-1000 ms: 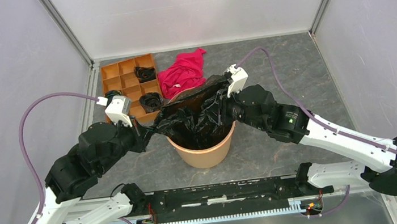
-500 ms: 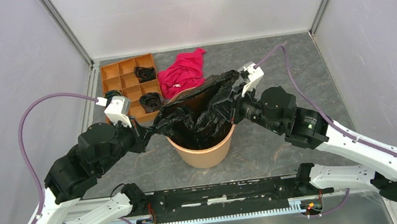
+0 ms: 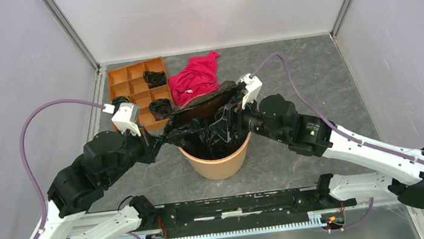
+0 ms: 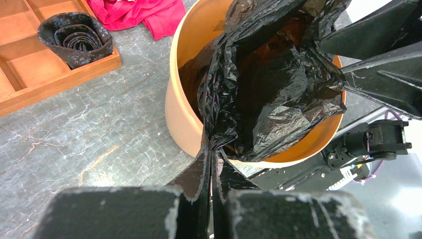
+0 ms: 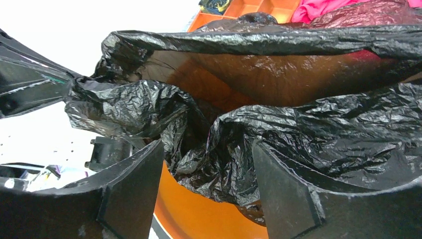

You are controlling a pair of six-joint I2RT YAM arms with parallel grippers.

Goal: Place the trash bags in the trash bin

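Near the middle of the table, the trash bag (image 3: 205, 134) sat mostly stuffed down in the trash bin (image 3: 218, 164). The left fingers (image 4: 199, 184) were pinched tight on a twist of its film at the rim. The right fingers (image 5: 132, 191) gaped wide, with crumpled film bunched loosely between them.

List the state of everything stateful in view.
trash bin, upright, top open
trash bag, partly inside trash bin, rest bunched above rim
left end effector, shut on trash bag edge
right end effector, open, crumpled film in the gap
red cloth, crumpled, behind trash bin
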